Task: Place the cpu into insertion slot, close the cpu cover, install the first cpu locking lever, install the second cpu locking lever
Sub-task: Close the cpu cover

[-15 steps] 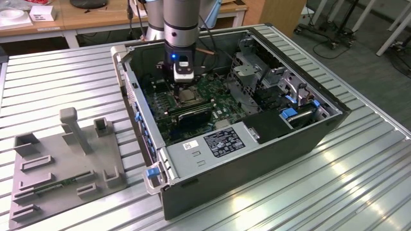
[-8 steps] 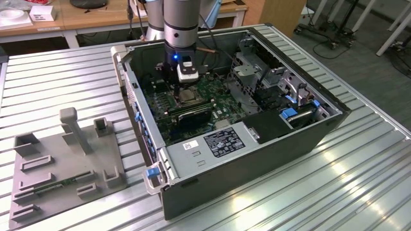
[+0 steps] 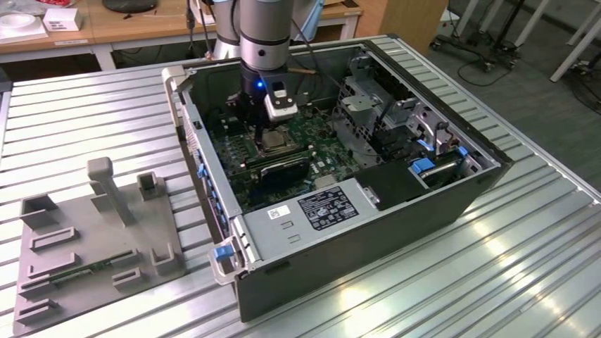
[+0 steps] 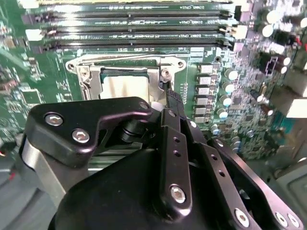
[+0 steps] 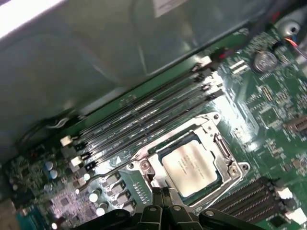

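Cpu (image 5: 194, 165) sits flat in the insertion slot (image 5: 229, 168), its pale face showing through the cut-out of the cpu cover (image 5: 175, 140). In both wrist views the cover lies down flat around the cpu. The hand (image 5: 162, 191) hangs just above one corner of the slot's silvery frame. Its fingers are narrow, tips together with no gap; they pinch nothing. A thin wire lever (image 5: 112, 171) runs out from that same corner, past a row of small capacitors (image 5: 98, 196); I cannot tell whether it is latched. Beyond the slot, long black memory slots (image 5: 144, 120) run side by side.

In the exterior view the arm (image 3: 263, 35) reaches straight down into the open computer case (image 3: 376, 232), at about eleven o'clock from the case's middle. The case lies on a ribbed metal counter (image 3: 94, 105). A grey fixture (image 3: 94, 239) with upright posts rests on the counter at about eight o'clock from the case, well apart from it. Wooden benches (image 3: 141, 24) stand at twelve o'clock, farthest off.
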{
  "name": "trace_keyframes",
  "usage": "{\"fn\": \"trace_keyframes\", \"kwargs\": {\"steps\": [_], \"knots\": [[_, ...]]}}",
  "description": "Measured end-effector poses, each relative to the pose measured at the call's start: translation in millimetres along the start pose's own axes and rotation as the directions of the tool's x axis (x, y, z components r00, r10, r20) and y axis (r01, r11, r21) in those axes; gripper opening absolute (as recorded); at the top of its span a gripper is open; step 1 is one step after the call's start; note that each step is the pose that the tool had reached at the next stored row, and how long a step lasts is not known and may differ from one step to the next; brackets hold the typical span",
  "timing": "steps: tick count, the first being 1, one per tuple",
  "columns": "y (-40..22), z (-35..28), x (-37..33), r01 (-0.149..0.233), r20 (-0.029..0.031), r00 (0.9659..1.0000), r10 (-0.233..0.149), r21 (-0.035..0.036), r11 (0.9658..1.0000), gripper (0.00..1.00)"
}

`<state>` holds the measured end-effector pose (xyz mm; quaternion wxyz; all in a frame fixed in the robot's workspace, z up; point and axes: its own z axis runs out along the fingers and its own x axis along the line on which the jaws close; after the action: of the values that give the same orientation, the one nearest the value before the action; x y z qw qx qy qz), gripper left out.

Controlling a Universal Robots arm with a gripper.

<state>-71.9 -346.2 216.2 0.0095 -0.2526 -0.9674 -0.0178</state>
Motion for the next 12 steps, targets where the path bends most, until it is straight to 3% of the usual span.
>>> {"fn": "trace_keyframes", "kwargs": {"steps": [3, 6, 9, 12], "knots": [[0.0, 0.5, 0.0, 0.054, -0.0017, 0.9985, -0.054, 0.0014, 0.9985, 0.11], [0.0, 1.1, 0.0, 0.109, -0.0034, 0.9941, -0.109, 0.0027, 0.9941, 0.11], [-0.1, 1.8, 0.0, 0.162, -0.0051, 0.9868, -0.162, 0.0040, 0.9868, 0.11], [-0.1, 2.5, -0.1, 0.215, -0.0067, 0.9766, -0.215, 0.0050, 0.9766, 0.11]]}}
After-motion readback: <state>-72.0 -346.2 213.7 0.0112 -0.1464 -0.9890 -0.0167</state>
